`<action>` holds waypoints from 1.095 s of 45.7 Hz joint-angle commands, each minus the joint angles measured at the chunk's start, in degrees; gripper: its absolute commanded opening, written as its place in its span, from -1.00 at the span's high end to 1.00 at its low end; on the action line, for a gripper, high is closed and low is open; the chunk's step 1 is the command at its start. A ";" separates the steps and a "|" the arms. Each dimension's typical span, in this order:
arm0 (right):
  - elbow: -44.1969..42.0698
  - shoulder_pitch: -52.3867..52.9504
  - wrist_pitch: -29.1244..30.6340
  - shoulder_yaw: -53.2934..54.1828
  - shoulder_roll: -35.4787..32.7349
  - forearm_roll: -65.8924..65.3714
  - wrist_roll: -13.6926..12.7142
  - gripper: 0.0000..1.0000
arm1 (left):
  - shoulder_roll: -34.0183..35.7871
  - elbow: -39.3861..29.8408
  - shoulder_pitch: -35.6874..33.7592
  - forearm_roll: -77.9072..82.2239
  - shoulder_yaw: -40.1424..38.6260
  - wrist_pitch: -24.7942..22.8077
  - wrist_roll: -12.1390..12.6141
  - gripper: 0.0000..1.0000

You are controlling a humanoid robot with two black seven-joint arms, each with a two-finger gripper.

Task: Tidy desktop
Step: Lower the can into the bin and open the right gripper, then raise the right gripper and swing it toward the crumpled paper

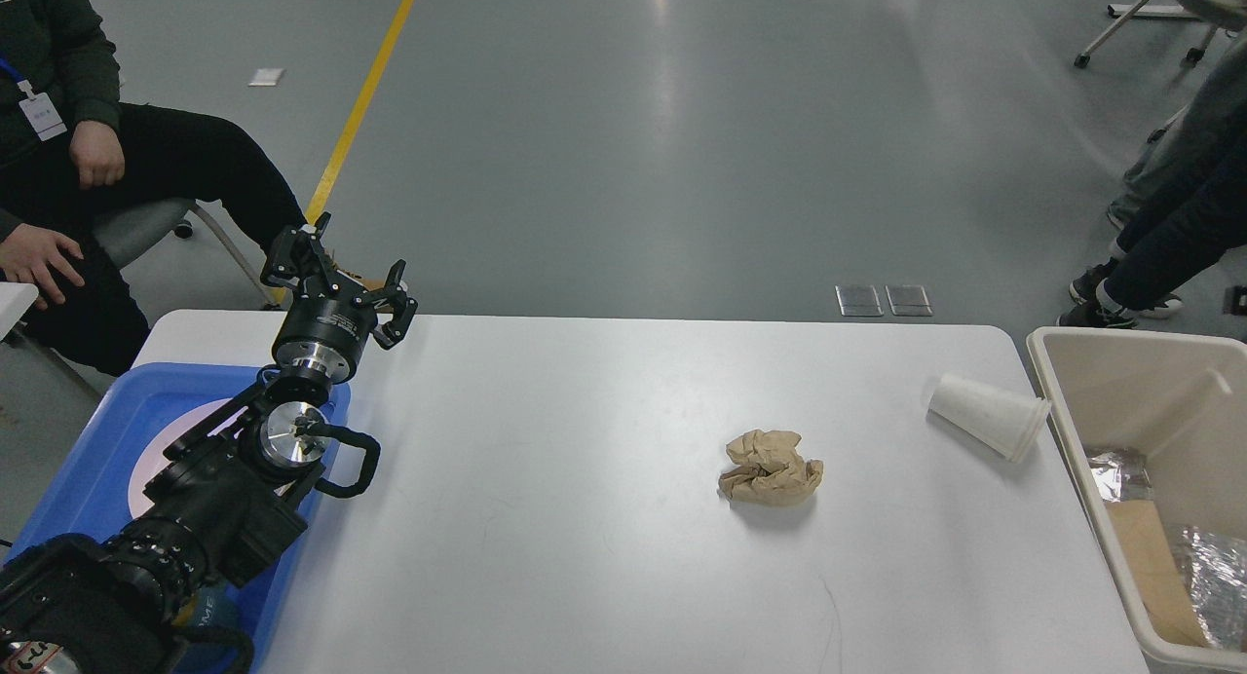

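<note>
The white desktop (585,518) fills the lower part of the head view. A crumpled brown paper ball (771,468) lies on it right of centre. A white paper cup (989,417) lies on its side near the right edge, mouth toward the bin. My left gripper (343,270) is raised above the desktop's far left corner, open and empty, far from both items. My right arm and gripper are out of view.
A blue tray (93,460) with a pale plate in it sits at the left, under my left arm. A beige bin (1072,430) holding foil and brown paper stands off the right edge. A seated person (78,158) is at far left, another person (1169,226) at far right.
</note>
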 commanded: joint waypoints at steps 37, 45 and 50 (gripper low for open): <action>17.78 42.51 36.17 3.89 20.05 19.32 0.36 -1.00 | 0.01 0.00 -0.01 0.00 0.00 0.00 0.00 -0.92; 19.35 42.33 36.17 3.98 19.53 21.09 0.36 -1.00 | 0.01 0.00 -0.01 0.00 0.00 0.00 0.00 -0.92; 21.38 41.02 36.17 3.98 19.35 21.18 0.44 -1.00 | 0.01 0.00 0.07 0.00 0.00 0.00 0.00 -0.92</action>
